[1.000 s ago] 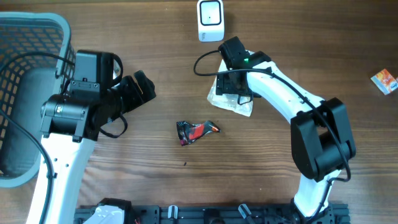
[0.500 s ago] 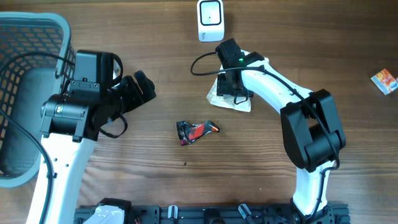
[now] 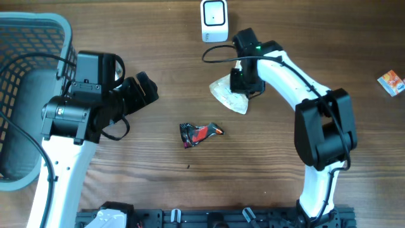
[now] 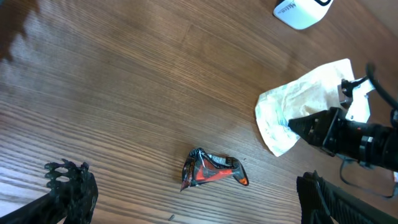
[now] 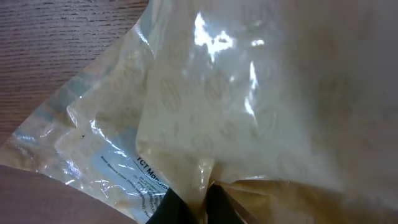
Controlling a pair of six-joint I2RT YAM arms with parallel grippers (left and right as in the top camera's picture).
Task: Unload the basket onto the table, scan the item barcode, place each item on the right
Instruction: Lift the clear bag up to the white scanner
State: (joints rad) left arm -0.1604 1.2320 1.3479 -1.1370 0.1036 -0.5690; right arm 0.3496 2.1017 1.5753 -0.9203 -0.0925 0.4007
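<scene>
Wooden desk (image 3: 126, 25), seen from overhead. Item: one clear, pale bag (image 3: 228, 96) with a printed label, lying at 5 o'clock of the scanner (image 3: 214, 20) and near it, but apart. Right jaws: closed tight on the bag's upper right part; the wrist view shows the dark tips pinched on the film at the bottom of the frame, the bag (image 5: 205, 93) filling nearly all else. Whether the bag is off the desk cannot be told. Right arm (image 3: 285, 69): runs from the 5 o'clock edge up and over to the bag, covering its 3 o'clock side. Left jaws: spread wide and empty, at 9 o'clock of the bag and well apart from it. Scanner: white, at the 12 o'clock edge. Wrapper (image 3: 200, 133): crumpled, black and red, at mid-desk, at 7 o'clock of the bag and apart from it; nothing lies between bag and scanner. Basket (image 3: 28, 38): grey mesh, at the 9 o'clock edge, behind the left arm (image 3: 76, 114). Small box (image 3: 390, 82): at the 3 o'clock edge, far from the rest. Bare wood between wrapper and left jaws, and at 3 o'clock past the right arm.
</scene>
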